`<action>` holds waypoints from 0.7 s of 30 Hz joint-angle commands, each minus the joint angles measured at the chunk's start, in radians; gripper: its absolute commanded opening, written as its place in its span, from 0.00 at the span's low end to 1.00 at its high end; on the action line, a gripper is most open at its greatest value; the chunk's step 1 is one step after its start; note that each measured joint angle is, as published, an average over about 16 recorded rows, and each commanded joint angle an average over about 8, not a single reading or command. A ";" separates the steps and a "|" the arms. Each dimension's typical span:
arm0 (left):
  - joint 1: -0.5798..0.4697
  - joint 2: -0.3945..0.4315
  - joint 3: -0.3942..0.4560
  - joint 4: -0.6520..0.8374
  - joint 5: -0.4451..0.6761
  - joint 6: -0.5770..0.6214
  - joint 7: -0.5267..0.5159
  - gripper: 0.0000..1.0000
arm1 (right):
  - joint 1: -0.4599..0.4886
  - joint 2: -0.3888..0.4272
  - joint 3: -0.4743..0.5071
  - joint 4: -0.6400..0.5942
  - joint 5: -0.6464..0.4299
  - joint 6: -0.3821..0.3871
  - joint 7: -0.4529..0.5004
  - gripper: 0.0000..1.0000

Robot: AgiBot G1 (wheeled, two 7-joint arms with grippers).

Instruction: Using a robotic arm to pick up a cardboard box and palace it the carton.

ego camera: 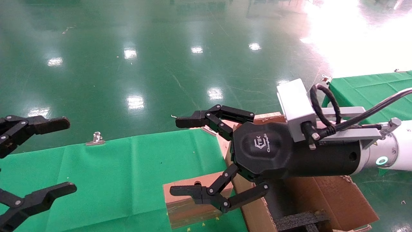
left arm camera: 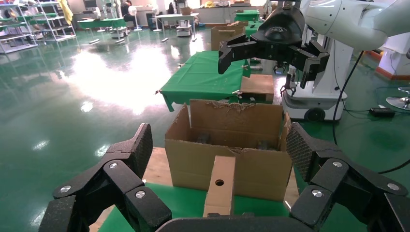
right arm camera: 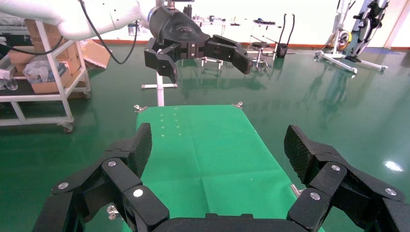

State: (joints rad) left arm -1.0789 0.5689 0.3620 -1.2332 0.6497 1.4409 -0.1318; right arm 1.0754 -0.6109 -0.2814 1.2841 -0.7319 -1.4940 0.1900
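Right gripper gapes wide, empty, seemingly above cardboard box; you hold still, the gripper level.

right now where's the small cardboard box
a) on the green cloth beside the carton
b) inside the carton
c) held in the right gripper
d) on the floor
a: the cardboard box lies on the green cloth next to the carton, and the right gripper hangs open above it, holding nothing.
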 commanded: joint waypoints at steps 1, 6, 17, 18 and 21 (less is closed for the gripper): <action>0.000 0.000 0.000 0.000 0.000 0.000 0.000 1.00 | 0.000 0.000 0.000 0.000 0.000 0.000 0.000 1.00; 0.000 0.000 0.000 0.000 0.000 0.000 0.000 1.00 | 0.000 0.000 0.000 0.000 0.000 0.000 0.000 1.00; 0.000 0.000 0.000 0.000 0.000 0.000 0.000 0.48 | 0.000 0.000 0.000 0.000 0.000 0.000 0.000 1.00; 0.000 0.000 0.000 0.000 0.000 0.000 0.000 0.36 | 0.000 0.000 0.000 0.000 0.000 0.000 0.000 1.00; 0.000 0.000 0.000 0.000 0.000 0.000 0.000 0.00 | 0.000 0.000 0.000 0.000 0.000 0.000 0.000 1.00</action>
State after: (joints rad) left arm -1.0789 0.5689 0.3620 -1.2332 0.6497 1.4409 -0.1318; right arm 1.0754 -0.6109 -0.2813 1.2841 -0.7320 -1.4941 0.1898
